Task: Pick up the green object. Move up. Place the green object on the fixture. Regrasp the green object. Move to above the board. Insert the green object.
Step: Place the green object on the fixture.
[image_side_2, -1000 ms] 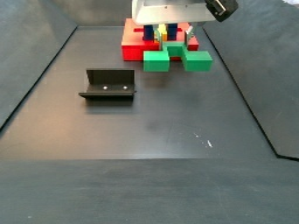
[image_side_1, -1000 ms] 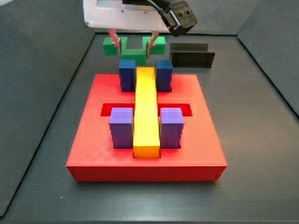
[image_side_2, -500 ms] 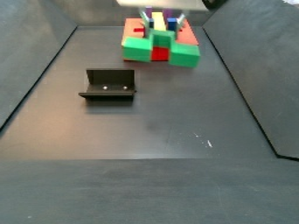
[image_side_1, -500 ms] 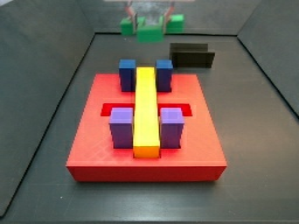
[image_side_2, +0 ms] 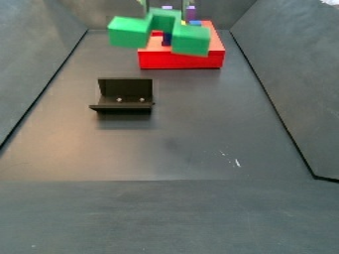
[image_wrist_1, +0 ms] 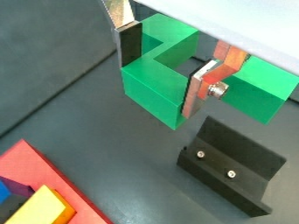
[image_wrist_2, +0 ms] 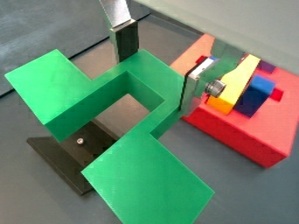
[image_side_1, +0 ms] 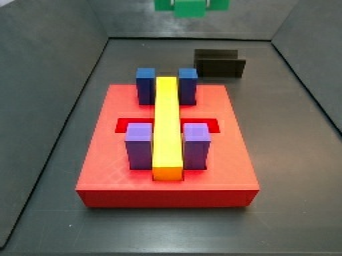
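Note:
My gripper (image_wrist_1: 170, 70) is shut on the crossbar of the green object (image_wrist_1: 156, 85), a bright green U-shaped block, with one silver finger (image_wrist_2: 125, 45) on each side of the bar. In both side views the green object (image_side_2: 130, 30) hangs high above the floor, and it is cut off by the picture edge (image_side_1: 191, 6) in one of them. The fixture (image_side_2: 123, 96), a small dark open holder, stands on the floor below and to one side, and it also shows in a wrist view (image_wrist_1: 232, 166). The red board (image_side_1: 120, 178) lies apart from it.
On the board stand two blue posts (image_side_1: 146, 85), two purple posts (image_side_1: 139, 148) and a long yellow bar (image_side_1: 166, 120). Dark walls ring the grey floor (image_side_2: 199, 149).
My gripper has risen with the green object from lower down to high in the picture. In a side view it has also shifted a little toward the fixture's side.

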